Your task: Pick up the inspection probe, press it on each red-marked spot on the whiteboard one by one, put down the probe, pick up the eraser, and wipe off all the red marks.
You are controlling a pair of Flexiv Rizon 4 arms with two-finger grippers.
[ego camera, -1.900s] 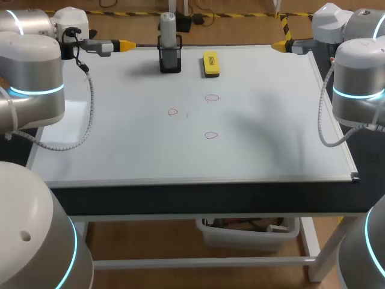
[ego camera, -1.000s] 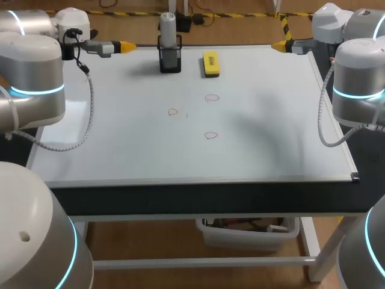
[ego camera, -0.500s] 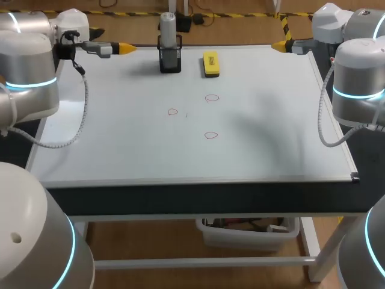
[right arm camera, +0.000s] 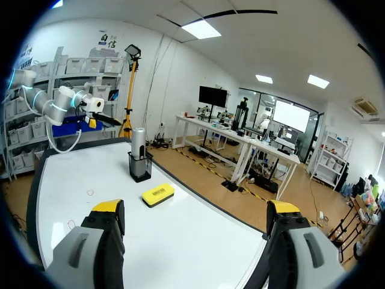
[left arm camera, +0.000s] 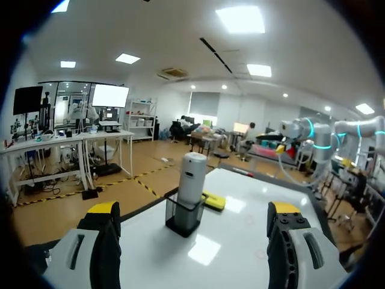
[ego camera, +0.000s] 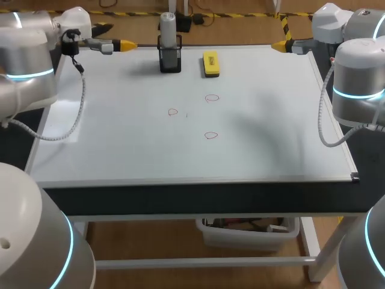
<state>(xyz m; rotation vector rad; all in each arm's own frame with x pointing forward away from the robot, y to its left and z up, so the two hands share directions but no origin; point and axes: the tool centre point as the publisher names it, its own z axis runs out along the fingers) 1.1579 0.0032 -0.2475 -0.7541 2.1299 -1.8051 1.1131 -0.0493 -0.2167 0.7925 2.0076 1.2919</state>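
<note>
The grey inspection probe (ego camera: 168, 30) stands upright in a black holder (ego camera: 170, 61) at the far edge of the whiteboard (ego camera: 120, 138). A yellow eraser (ego camera: 210, 63) lies just right of it. Three small red marks (ego camera: 212, 97), (ego camera: 173, 112), (ego camera: 210, 135) are drawn near the board's middle. My left gripper (ego camera: 127, 44) hovers open at the far left, pointing toward the probe (left arm camera: 190, 180), which stands ahead of its fingers with the eraser (left arm camera: 213, 200) behind it. My right gripper (ego camera: 278, 45) is open at the far right corner; the probe (right arm camera: 139, 150) and eraser (right arm camera: 158, 194) lie ahead of it.
The whiteboard covers almost the whole tabletop, with a thin metal frame (ego camera: 198, 180) along its near edge. My left arm (ego camera: 27, 66) stands over the left edge, my right arm (ego camera: 358, 78) over the right edge. A bin (ego camera: 249, 232) sits under the table.
My left arm has swung back and leftward, its gripper shifting slightly along the far edge toward the probe. The right arm and all objects are unchanged.
</note>
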